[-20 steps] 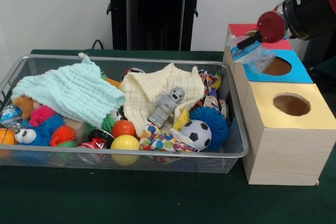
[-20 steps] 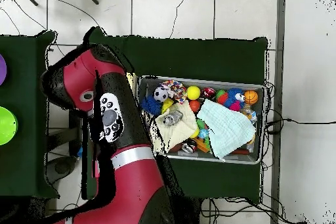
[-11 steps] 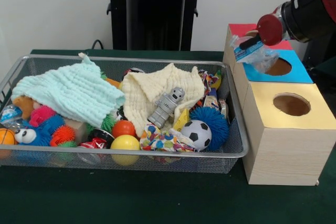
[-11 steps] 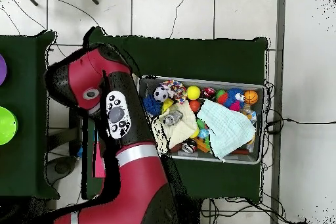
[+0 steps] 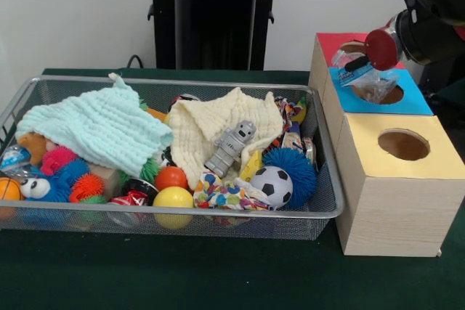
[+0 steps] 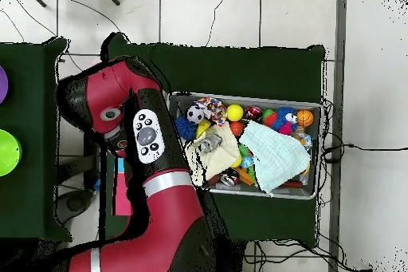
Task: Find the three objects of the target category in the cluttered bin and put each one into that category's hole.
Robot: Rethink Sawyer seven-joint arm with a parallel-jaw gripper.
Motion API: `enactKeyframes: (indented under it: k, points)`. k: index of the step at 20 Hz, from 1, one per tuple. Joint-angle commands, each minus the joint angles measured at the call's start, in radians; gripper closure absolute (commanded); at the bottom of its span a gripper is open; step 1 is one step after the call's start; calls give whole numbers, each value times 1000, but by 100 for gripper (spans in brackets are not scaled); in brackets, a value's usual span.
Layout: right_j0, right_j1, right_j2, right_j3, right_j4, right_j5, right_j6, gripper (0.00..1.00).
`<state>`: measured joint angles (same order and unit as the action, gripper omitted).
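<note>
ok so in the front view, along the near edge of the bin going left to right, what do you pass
small orange ball → blue googly-eyed toy → orange spiky ring → red can → yellow ball → patterned cloth toy → soccer ball, then outside the bin the yellow-topped box

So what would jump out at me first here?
Probably the wire bin heaped with bright toys, a small grey robot figure lying on a cream cloth in the middle. Then, at upper right, the gripper holding a clear plastic bag over the blue box's hole.
</note>
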<state>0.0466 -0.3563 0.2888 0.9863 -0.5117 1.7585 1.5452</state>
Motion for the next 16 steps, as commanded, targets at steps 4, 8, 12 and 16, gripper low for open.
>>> enactKeyframes:
  k: [4, 8, 12, 16]
  points:
    - [7, 32, -37, 7, 1, 17, 140, 100]
    - [14, 21, -66, -4, -8, 32, 166, 100]
    - [16, 32, -74, -35, 0, 27, 178, 100]
    - [14, 35, -79, -33, 22, 27, 174, 0]
